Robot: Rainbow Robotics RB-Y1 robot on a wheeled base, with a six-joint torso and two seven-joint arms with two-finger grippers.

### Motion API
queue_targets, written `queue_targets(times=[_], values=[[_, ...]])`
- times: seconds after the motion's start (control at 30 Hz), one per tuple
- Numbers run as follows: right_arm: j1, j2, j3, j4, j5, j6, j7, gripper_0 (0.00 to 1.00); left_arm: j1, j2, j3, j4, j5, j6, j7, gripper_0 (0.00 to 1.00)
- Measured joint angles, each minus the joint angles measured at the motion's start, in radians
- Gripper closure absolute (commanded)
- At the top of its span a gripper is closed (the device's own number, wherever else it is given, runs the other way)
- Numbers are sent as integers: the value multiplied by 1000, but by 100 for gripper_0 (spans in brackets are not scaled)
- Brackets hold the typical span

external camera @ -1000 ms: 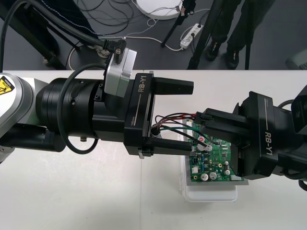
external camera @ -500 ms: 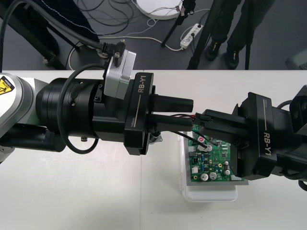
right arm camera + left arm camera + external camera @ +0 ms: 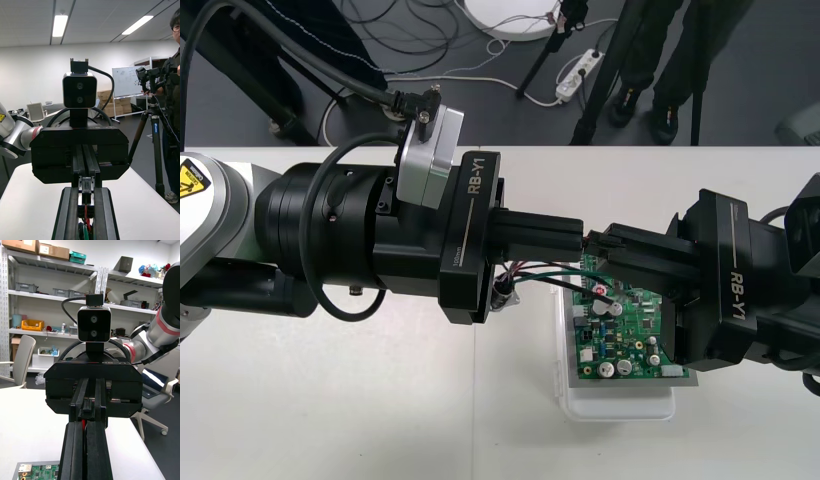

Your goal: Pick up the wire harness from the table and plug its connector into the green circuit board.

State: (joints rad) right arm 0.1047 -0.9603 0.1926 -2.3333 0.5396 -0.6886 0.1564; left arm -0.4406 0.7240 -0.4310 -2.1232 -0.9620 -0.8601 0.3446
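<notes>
1. Front view, jaws first: my left gripper [image 3: 577,234] is clenched, its two black fingers pressed together. In the left wrist view, a sliver of red wire shows between them.
2. My right gripper [image 3: 598,252] meets it tip to tip and is clamped on the small black plug [image 3: 600,241].
3. The wire harness [image 3: 540,268] is held between us. Its red, black and green wires bow out beside my left fingers, and the round metal socket [image 3: 501,287] hangs at the free end.
4. The plug sits over the far edge of the green circuit board [image 3: 630,335]. I cannot see it seated.
5. Risk, as I judge it: with both grips so close, any pull apart could strain the thin wires or twist the plug. A tilted plug could miss its header.
6. Risk: a sideways push could slide the white base [image 3: 620,405].
7. Surface: a plain pale table [image 3: 330,400].
8. Beyond its far edge: dark floor with cables and a white power strip [image 3: 577,68].
</notes>
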Motion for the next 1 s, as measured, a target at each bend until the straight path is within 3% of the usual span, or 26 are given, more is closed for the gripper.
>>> queue_targets(times=[0.07,0.13,0.2,0.3,1.0], values=[[0,0,0,0,0,0,0,98,0,0,0,0,0,0,0,100],[0,0,0,0,0,0,0,46,0,0,0,0,0,0,0,100],[0,0,0,0,-1,2,0,22,0,0,0,0,0,0,0,100],[0,0,0,0,-1,13,0,0,0,0,0,0,0,0,-2,100],[0,-4,0,0,-13,43,-10,0,0,0,0,1,0,0,-10,100]])
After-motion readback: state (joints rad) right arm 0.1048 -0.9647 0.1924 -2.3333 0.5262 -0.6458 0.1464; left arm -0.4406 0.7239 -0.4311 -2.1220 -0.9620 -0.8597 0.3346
